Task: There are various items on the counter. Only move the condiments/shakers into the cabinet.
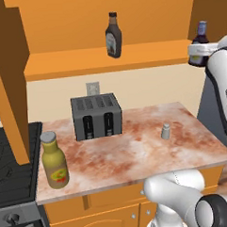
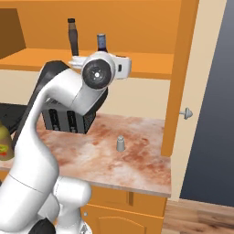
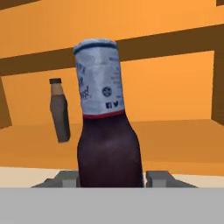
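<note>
My gripper [image 3: 111, 180] is shut on a small dark blue-purple bottle [image 3: 107, 131] with a pale label around its neck. I hold it upright at the right end of the cabinet shelf [image 1: 84, 60], where the bottle [image 1: 201, 39] rises above my hand. Whether its base touches the board I cannot tell. A dark brown squeeze bottle [image 1: 113, 36] stands on the shelf to its left, also seen as the brown bottle [image 3: 60, 111] in the hand view. The tiny grey shaker [image 1: 166, 130] stands on the mottled counter [image 1: 127, 157], below and left of my hand.
A dark grey toaster [image 1: 96, 116] sits at the back of the counter. A yellow-green bottle [image 1: 53, 160] stands near the front left corner beside the stove [image 1: 9, 163]. Open cabinet doors flank the shelf, the right door [image 2: 183, 68] bearing a knob.
</note>
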{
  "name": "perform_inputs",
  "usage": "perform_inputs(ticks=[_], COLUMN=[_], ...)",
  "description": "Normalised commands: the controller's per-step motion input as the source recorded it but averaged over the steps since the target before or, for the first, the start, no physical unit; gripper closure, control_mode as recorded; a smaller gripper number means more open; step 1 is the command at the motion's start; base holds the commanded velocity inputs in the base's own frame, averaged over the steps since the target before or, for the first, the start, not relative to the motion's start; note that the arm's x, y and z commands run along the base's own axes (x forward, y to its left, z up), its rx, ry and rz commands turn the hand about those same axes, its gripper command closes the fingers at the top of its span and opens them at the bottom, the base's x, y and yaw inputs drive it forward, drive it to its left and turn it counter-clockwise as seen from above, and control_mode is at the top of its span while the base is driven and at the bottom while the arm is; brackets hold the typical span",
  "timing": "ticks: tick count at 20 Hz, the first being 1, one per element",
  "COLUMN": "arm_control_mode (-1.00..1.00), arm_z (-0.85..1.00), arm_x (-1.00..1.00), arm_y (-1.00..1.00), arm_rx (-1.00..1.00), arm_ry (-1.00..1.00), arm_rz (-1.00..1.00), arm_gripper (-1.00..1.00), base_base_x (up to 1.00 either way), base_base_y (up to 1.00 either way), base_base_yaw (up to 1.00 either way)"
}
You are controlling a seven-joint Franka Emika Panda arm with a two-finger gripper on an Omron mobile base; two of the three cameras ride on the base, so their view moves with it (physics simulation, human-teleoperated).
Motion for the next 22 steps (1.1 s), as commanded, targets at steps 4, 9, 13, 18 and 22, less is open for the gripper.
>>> perform_inputs(ticks=[4,9,13,18,22], arm_control_mode=[-1.0,-1.0,-1.0,-1.0,-1.0], arm_z=[0.3,0.06,0.0,0.0,0.0], arm_x=[-0.1,0.09,0.21,0.55,0.6], arm_y=[-0.01,0.03,0.0,0.04,0.0], arm_rx=[0.04,0.01,0.0,0.0,0.0], arm_ry=[-0.23,-0.14,0.01,0.11,0.08], arm_rz=[0.0,0.0,0.0,-0.05,-0.04], arm_gripper=[1.0,1.0,1.0,1.0,1.0], base_base_x=[0.0,0.0,0.0,0.0,0.0], base_base_y=[0.0,0.0,0.0,0.0,0.0], base_base_yaw=[0.0,0.0,0.0,0.0,0.0])
